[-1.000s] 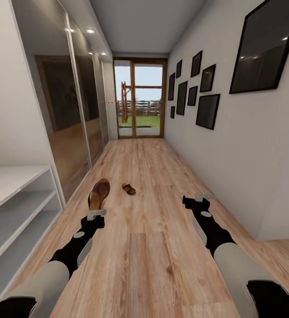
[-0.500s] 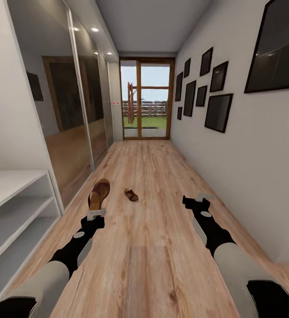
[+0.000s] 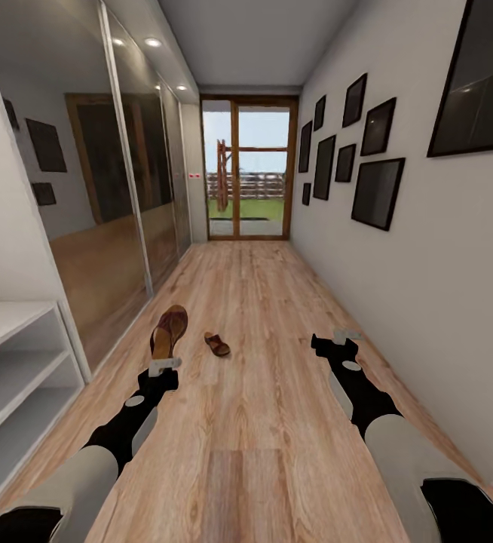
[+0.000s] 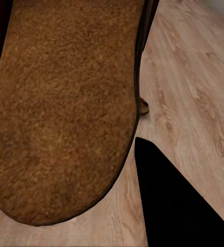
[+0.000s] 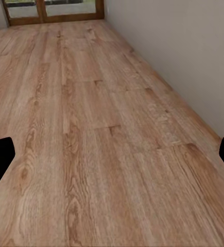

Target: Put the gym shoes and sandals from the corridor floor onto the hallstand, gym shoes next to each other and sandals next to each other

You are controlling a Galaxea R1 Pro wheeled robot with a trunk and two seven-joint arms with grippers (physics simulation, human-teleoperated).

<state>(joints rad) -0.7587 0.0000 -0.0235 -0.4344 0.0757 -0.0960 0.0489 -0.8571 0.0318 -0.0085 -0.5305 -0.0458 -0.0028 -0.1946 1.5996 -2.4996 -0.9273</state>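
My left gripper [image 3: 164, 365] is shut on a brown sandal [image 3: 169, 332], held up in front of me with its toe pointing away. Its tan footbed [image 4: 60, 108] takes up much of the left wrist view, beside one dark finger [image 4: 179, 206]. The second sandal [image 3: 217, 345] lies on the wood-plank corridor floor [image 3: 261, 302] a little ahead and to the right of the held one; it is small in the left wrist view as the floor sandal [image 4: 143, 107]. My right gripper [image 3: 344, 336] hangs open over bare floor [image 5: 107, 144]. The gym shoes are out of view. The light-grey hallstand [image 3: 13, 362] stands at the left edge.
Tall mirrored sliding doors [image 3: 118, 211] run along the left wall beyond the hallstand. Dark picture frames [image 3: 375, 192] hang on the white right wall. A glazed wooden door [image 3: 248, 170] closes the far end of the corridor.
The whole picture has shifted: the hallstand slid further to the left edge and the floor sandal sits lower and nearer. Both arms keep their pose, the left still shut on the sandal.
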